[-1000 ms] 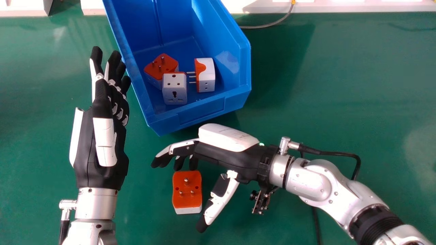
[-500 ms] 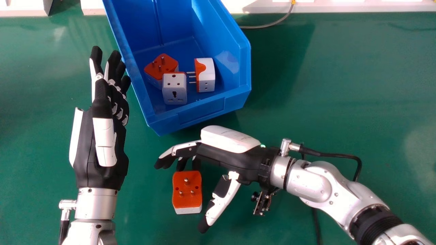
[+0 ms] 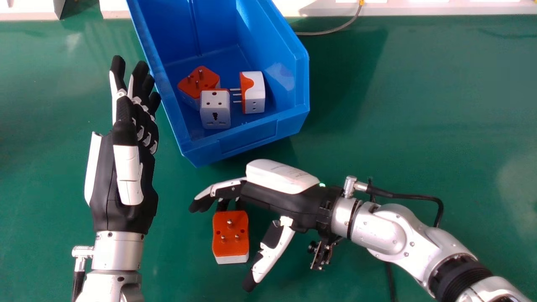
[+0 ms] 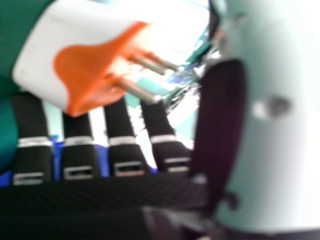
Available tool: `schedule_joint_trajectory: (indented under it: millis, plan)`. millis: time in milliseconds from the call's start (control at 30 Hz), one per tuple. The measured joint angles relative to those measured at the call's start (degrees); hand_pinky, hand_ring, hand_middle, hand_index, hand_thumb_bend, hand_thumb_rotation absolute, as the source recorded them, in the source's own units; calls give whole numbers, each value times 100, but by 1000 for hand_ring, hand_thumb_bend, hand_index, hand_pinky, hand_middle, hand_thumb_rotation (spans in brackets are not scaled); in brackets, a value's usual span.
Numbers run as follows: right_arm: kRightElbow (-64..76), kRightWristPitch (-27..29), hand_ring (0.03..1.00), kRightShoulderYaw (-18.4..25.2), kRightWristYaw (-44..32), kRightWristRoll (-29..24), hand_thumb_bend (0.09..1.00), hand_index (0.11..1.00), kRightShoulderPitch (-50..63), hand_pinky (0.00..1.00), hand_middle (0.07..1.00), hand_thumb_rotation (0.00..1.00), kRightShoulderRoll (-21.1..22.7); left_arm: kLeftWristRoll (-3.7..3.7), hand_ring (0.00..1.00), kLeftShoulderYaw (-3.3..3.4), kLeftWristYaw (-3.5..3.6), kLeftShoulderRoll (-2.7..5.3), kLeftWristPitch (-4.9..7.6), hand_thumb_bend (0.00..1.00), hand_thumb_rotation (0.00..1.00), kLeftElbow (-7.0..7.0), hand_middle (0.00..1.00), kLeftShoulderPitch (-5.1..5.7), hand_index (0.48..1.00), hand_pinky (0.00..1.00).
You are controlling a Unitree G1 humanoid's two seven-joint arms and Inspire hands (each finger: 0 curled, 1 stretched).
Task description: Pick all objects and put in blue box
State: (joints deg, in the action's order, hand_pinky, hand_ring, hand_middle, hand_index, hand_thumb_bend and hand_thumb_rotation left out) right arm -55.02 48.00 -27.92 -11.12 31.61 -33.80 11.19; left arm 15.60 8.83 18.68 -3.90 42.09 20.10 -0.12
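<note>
Adapter (image 3: 230,233), orange and white, lies pins up on the green table (image 3: 398,138), unmoved. Right hand (image 3: 285,205) has shifted slightly toward the head view's bottom edge, spread wide, the adapter between fingers and thumb. Three adapters (image 3: 216,108) remain inside the blue box (image 3: 247,140). Left hand (image 3: 107,184): beside the box, fingers straight.

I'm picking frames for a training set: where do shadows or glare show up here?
Head view: a soft shadow on the green table right of the blue box, a pale glint on the box's inner right wall; right hand view: strong glare behind the adapter and on the right hand, along its thumb.
</note>
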Motion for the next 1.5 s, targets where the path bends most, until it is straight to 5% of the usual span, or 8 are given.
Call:
schedule_joint_trajectory:
  millis: [633, 1000, 1500]
  plan:
    - [-127, 153, 608, -120, 1057, 484, 898, 699, -61, 529, 692, 117, -25, -1, 1000, 4, -2, -4, 4, 883, 1000, -1, 1000, 0, 1000, 1000]
    - [-148, 168, 577, -120, 1234, 489, 879, 670, -61, 504, 654, 122, -45, -109, 1000, -7, -87, 15, 13, 880, 1000, -9, 1000, 0, 1000, 1000]
    - [-137, 177, 558, -160, 1241, 499, 879, 658, -60, 482, 634, 147, -33, -69, 1000, -18, -108, 22, 13, 851, 1000, -9, 1000, -1, 1000, 1000]
